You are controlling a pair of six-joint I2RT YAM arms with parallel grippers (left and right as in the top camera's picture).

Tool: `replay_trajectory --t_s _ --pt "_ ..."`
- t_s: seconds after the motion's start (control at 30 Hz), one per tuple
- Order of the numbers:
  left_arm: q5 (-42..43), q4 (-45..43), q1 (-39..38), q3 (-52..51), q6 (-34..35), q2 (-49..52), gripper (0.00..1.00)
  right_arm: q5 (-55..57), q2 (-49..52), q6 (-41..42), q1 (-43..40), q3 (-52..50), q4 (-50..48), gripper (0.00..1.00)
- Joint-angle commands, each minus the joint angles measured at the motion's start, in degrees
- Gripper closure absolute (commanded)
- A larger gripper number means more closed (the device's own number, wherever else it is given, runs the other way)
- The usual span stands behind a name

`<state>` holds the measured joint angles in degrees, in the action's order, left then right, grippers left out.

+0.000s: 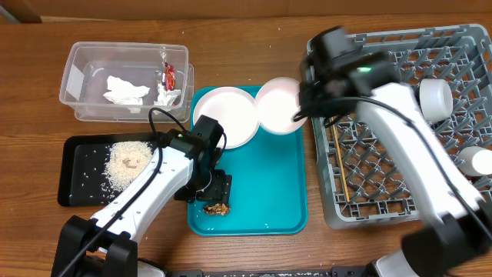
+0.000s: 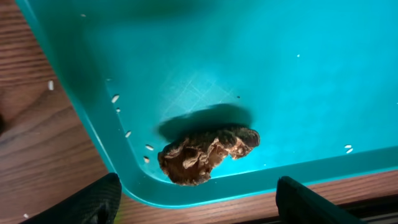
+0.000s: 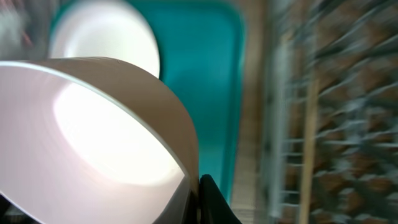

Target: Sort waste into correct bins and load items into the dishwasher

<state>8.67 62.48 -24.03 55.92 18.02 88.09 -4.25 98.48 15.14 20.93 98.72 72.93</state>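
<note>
- Two arms are over the counter; the left one reaches to the near left corner of the teal tray, the right one to its far right corner.
- Left gripper: open, its two dark fingertips wide apart at the tray's near rim, holding nothing.
- The brown food lump lies on the tray floor between those fingertips. It sits close to the curved corner wall, with a few rice grains along that wall.
- Beyond the lump the tray floor is bare teal, giving open room to the right and toward the far end.
- Right gripper: closed on the rim of the white bowl; the wrist view shows the bowl tilted with its hollow toward the camera.
- The bowl is just beside the white plate and near the left wall of the grey dish rack.
- The plate rests at the tray's far left end, reaching the rim.
- The rack holds the chopsticks along its left side and a white cup farther right. Open peg cells lie between them.
- The black tray at the left carries the rice heap. The clear tub behind it holds tissue and the red wrapper.
</note>
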Motion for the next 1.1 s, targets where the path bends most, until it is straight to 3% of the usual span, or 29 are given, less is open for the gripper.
replay_trajectory --t_s 0.0,0.13,0.27,0.4,0.53,0.73,0.83,0.93,1.07 --pt "2.6 -1.3 -0.4 -3.0 -1.4 0.0 0.17 10.6 -6.1 0.0 -5.3 3.1 0.7 0.96" --pt "7.7 -2.8 -0.4 -5.3 -2.7 0.0 0.16 19.9 -6.8 1.7 -11.8 3.0 1.4 0.96" --pt "13.8 -4.3 -0.4 -7.4 -2.9 0.0 0.1 36.7 -6.5 9.2 -17.2 2.3 1.8 0.96" --pt "15.3 -4.5 -0.4 -7.9 -1.1 0.0 0.11 36.1 -6.5 9.2 -18.6 2.1 1.8 0.96" --pt "14.6 -6.0 -0.4 -7.9 2.9 0.0 0.17 34.9 -6.5 9.1 -18.7 2.1 1.8 0.96" --pt "3.7 -6.1 -0.4 -7.9 5.6 0.0 0.21 32.7 -6.5 9.1 -18.7 1.9 2.8 0.96" --pt "3.7 -7.2 -0.4 -7.9 5.6 0.0 0.21 33.1 -6.4 9.1 -18.8 1.8 2.4 0.96" --pt "6.1 -7.5 -0.4 -7.9 5.6 0.0 0.21 38.0 -6.4 9.2 -18.8 1.7 1.0 0.96" --pt "7.9 -7.5 -0.4 -7.9 6.3 0.0 0.21 53.1 -5.1 13.5 -18.8 1.0 -2.3 0.96"
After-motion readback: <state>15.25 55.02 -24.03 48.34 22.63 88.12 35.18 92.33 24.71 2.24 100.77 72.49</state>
